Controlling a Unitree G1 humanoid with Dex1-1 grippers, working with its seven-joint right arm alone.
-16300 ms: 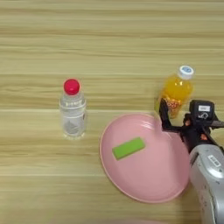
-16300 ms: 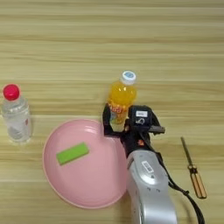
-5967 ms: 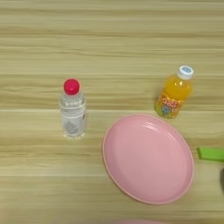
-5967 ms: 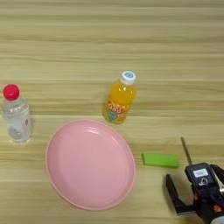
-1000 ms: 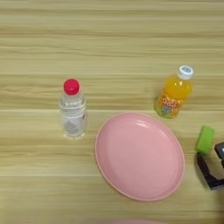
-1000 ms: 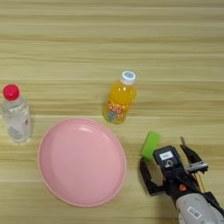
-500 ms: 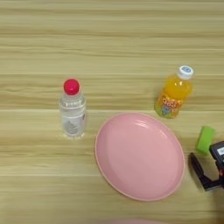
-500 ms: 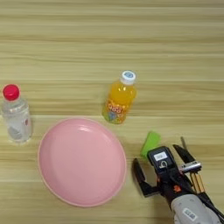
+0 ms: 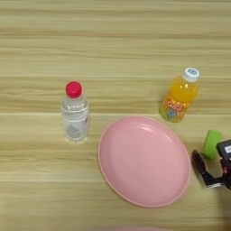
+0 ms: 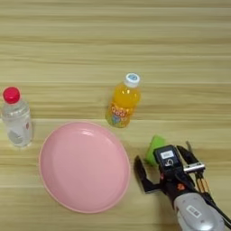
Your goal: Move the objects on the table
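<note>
In the left eye view, only part of the pincer showed at the right edge: one black finger angled up toward the pink plate, its tip just beside the plate's right rim. The green block lay on the table just above that finger and to the right of the plate, its lower right corner covered by the pincer's body. The orange juice bottle stood farther up from the pincer, near the plate's upper right rim. The clear water bottle with a red cap stood well apart, on the far side of the plate from the pincer.

In the right eye view, the whole pincer was visible at the bottom right on the silver forearm. Its two black fingers were spread wide, the left finger reaching toward the plate and the other finger pointing up to the left. The block sat between the spread fingers, just ahead of the pincer's body and partly covered by it, not gripped. A thin tool with a brownish handle lay on the table to the right of the pincer, largely hidden behind it. The juice bottle stood above and left of the pincer.
</note>
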